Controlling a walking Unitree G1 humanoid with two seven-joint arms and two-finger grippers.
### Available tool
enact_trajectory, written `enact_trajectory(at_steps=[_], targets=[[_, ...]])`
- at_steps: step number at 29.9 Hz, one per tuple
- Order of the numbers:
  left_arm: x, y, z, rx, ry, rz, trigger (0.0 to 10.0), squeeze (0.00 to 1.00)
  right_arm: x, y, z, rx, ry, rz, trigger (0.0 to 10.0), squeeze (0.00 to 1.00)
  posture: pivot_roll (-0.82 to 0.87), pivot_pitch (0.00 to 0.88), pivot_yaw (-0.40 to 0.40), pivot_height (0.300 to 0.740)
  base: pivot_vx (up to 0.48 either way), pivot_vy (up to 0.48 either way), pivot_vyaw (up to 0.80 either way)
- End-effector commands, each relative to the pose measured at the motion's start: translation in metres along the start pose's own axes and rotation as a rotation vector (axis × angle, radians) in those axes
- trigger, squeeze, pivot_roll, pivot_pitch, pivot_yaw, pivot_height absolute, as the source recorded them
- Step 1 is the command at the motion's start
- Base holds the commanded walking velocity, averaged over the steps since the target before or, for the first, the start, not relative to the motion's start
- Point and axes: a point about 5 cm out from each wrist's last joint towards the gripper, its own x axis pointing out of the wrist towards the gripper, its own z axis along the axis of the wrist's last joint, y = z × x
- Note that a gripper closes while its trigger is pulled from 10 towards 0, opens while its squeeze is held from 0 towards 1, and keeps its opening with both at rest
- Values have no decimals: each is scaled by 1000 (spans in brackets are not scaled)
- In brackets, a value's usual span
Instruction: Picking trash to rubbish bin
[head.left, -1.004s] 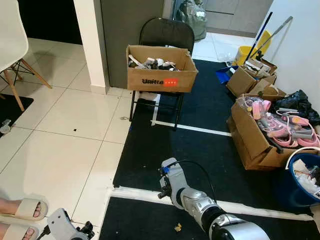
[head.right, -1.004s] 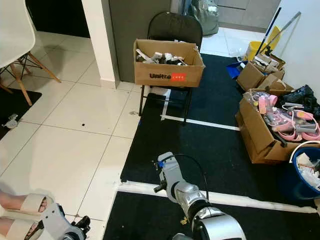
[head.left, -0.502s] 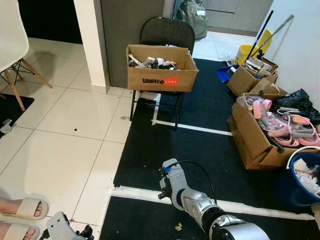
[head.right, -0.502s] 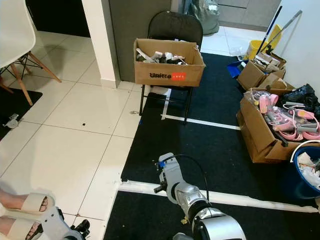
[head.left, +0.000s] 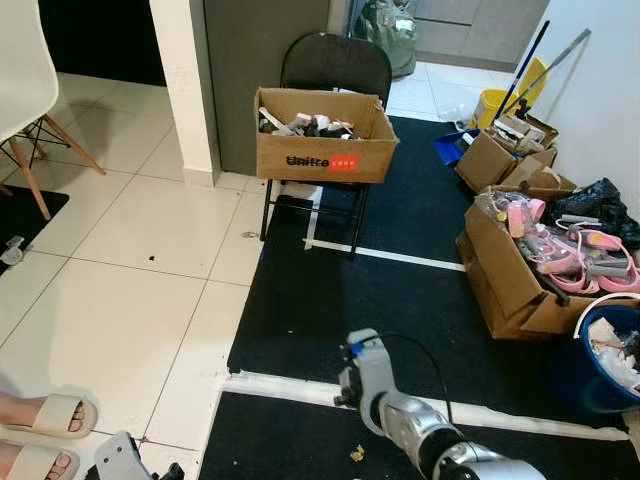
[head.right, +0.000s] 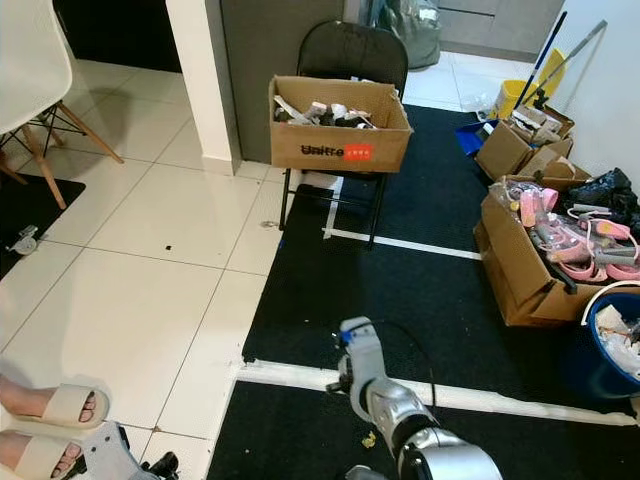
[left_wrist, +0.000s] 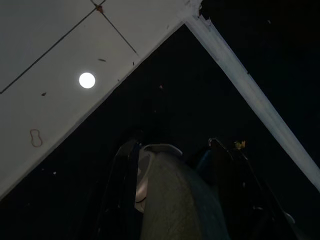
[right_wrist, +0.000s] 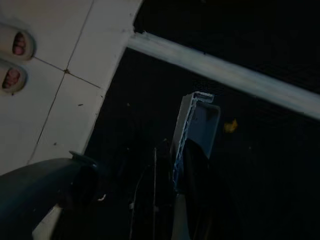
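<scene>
Reaching forward over the black mat (head.left: 400, 260), the right gripper (right_wrist: 182, 160) is closed around a pale flat piece (right_wrist: 197, 122) with a blue edge, which stands up from between its dark fingers (right_wrist: 197, 165). A small yellowish scrap (right_wrist: 230, 126) lies on the mat just beside that piece, apart from the fingertips and not touched by them. Beyond the fingers a white tape line (right_wrist: 225, 70) crosses the mat, and past its end lie pale floor tiles (right_wrist: 60, 75), where a person's sandalled toes (right_wrist: 15, 60) show at the edge.

The left gripper (left_wrist: 172, 150) hangs low near the floor, its two dark fingers (left_wrist: 125, 170) held apart, with a grey rounded shape between them that cannot be identified. Ahead of these fingers the mat's corner meets the tiles, and the scrap lies near one fingertip, beside the tape.

The blue bin (head.left: 605, 365), already holding crumpled waste, stands well off to the right of the right gripper's fingers, next to open cardboard boxes (head.left: 520, 270). Far ahead of the fingers a cardboard box (head.left: 322, 135) sits on a dark folding chair (head.left: 335, 65).
</scene>
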Motion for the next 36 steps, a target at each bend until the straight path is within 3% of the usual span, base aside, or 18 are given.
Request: enact_trajectory(at_steps=[1,4,8,19,21,28,33,36], targets=[[-2,-1,-8,-10,16,4,10000,0,-1,-2,-10,9,28,-1,10000,0,155,56,-61,740,0,0,0],[-2,-1,-9,-13,16,2,10000,0,-3,-2,-18,10,48,-2,10000,0,155,56,-61,740,0,0,0],[-2,-2,-11,22,30,-8,10000,0,-6,-8,-30,134,51,-29,10000,0,141,59,-61,740,0,0,0],[-3,-2,-14,49,41,-5,10000,0,-14,-30,-37,77,99,-74,10000,0,143,56,-60,740,0,0,0],[-3,-1,-14,47,41,-2,10000,0,-21,-44,-41,106,111,-98,10000,0,140,60,-57,740,0,0,0],[-4,4,-15,50,50,31,10000,0,-28,-59,-46,146,109,-142,10000,0,138,64,-55,740,0,0,0],[-5,10,-14,64,56,51,10000,0,-30,-61,-52,113,140,-201,10000,0,138,64,-55,740,0,0,0],[-6,13,-15,54,68,61,10000,0,-25,-52,-54,73,155,-222,10000,0,133,70,-55,740,0,0,0]])
